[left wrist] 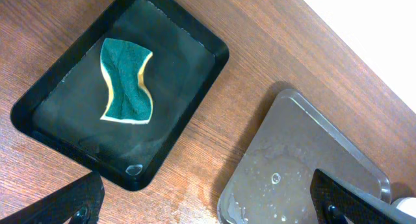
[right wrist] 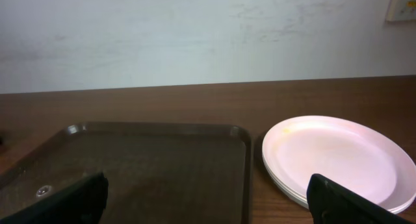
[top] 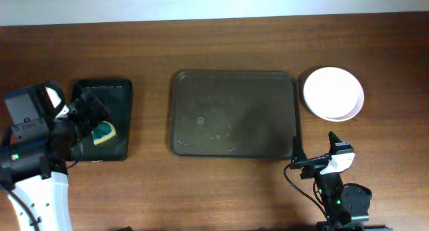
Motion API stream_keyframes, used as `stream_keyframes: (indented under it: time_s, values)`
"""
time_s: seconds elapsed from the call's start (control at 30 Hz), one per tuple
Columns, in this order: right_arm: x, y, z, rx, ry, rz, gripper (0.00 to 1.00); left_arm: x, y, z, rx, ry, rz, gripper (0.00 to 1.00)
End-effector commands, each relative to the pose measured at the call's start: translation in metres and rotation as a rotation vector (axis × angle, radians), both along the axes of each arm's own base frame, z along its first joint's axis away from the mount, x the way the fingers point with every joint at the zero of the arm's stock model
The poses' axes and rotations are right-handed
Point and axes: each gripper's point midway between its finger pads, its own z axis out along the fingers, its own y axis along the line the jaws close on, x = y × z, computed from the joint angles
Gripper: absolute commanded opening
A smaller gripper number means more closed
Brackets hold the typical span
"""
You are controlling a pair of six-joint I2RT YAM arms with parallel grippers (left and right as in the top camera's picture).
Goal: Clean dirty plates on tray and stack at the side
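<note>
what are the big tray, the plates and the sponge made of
Tray: probably hard plastic, dark brown, semi-gloss, with water droplets beading. Plates: smooth pale white, thin rims, maybe melamine or plastic, ceramic possible. Sponge: soft foam, yellow body under a green scouring face.

Plates (top: 333,92), 2 o'clock of tray: white, plain. Tray (top: 255,124): dark brown, pale wet speckles. Small tray (top: 117,104), 9 o'clock: black. Sponge (top: 104,132): teal-green face, yellow edge. Table (top: 214,191): reddish-brown wood grain.

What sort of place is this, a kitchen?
Likely a robot test bench, not a kitchen: plain wooden table, stacked plates beside a brown tray, sponge in a small black tray.
</note>
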Motion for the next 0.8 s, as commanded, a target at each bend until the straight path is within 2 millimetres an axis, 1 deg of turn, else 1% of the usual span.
stream_keyframes:
  time_s: [0.0,0.07,0.1,0.17,0.2,0.23,0.27,0.3,0.33,0.4,0.43,0.47,0.53,0.57,0.63,0.67,0.7,0.73,0.77]
  values:
    - [0.000,-0.004,-0.003,-0.005,0.004,-0.022,0.98,0.000,-0.001,0.002,-0.007,-0.006,-0.003,0.99]
    - [0.000,-0.004,-0.003,-0.005,0.004,-0.022,0.98,-0.011,-0.001,-0.009,-0.007,0.059,0.002,0.99]
    - [0.000,-0.004,-0.003,-0.005,0.004,-0.022,0.98,-0.026,-0.004,-0.022,-0.011,0.102,0.008,0.99]
    - [0.000,-0.004,-0.003,-0.005,0.004,-0.022,0.98,-0.042,-0.006,-0.036,0.007,0.085,0.016,0.99]
    - [0.000,-0.004,-0.003,-0.005,0.004,-0.022,0.98,-0.049,-0.011,-0.046,0.055,-0.004,-0.025,0.99]
    - [0.000,-0.004,-0.003,-0.005,0.004,-0.022,0.98,-0.049,-0.026,-0.050,0.122,-0.128,-0.152,0.99]
    - [0.000,-0.004,-0.003,-0.005,0.004,-0.022,0.98,-0.048,-0.040,-0.050,0.174,-0.244,-0.257,0.99]
    - [0.000,-0.004,-0.003,-0.005,0.004,-0.022,0.98,-0.051,-0.052,-0.051,0.222,-0.373,-0.329,0.99]
    - [0.000,-0.004,-0.003,-0.005,0.004,-0.022,0.98,-0.055,-0.053,-0.057,0.251,-0.441,-0.326,0.99]
    - [0.000,-0.004,-0.003,-0.005,0.004,-0.022,0.98,-0.054,-0.054,-0.065,0.293,-0.543,-0.321,0.99]
    - [0.000,-0.004,-0.003,-0.005,0.004,-0.022,0.98,-0.049,-0.056,-0.067,0.326,-0.647,-0.330,0.99]
    - [0.000,-0.004,-0.003,-0.005,0.004,-0.022,0.98,-0.044,-0.059,-0.073,0.353,-0.723,-0.340,0.99]
    - [0.000,-0.004,-0.003,-0.005,0.004,-0.022,0.98,-0.041,-0.065,-0.076,0.392,-0.831,-0.351,0.99]
    - [0.000,-0.004,-0.003,-0.005,0.004,-0.022,0.98,-0.041,-0.062,-0.079,0.415,-0.850,-0.324,0.99]
    - [0.000,-0.004,-0.003,-0.005,0.004,-0.022,0.99,-0.042,-0.048,-0.086,0.462,-0.797,-0.224,0.99]
    - [0.000,-0.004,-0.003,-0.005,0.004,-0.022,0.98,-0.043,-0.043,-0.092,0.477,-0.765,-0.193,0.99]
    - [0.000,-0.004,-0.003,-0.005,0.004,-0.022,0.98,-0.046,-0.039,-0.102,0.489,-0.717,-0.169,0.99]
    - [0.000,-0.004,-0.003,-0.005,0.004,-0.022,0.98,-0.050,-0.039,-0.105,0.493,-0.706,-0.166,0.99]
    - [0.000,-0.004,-0.003,-0.005,0.004,-0.022,0.98,-0.051,-0.041,-0.099,0.496,-0.732,-0.166,0.99]
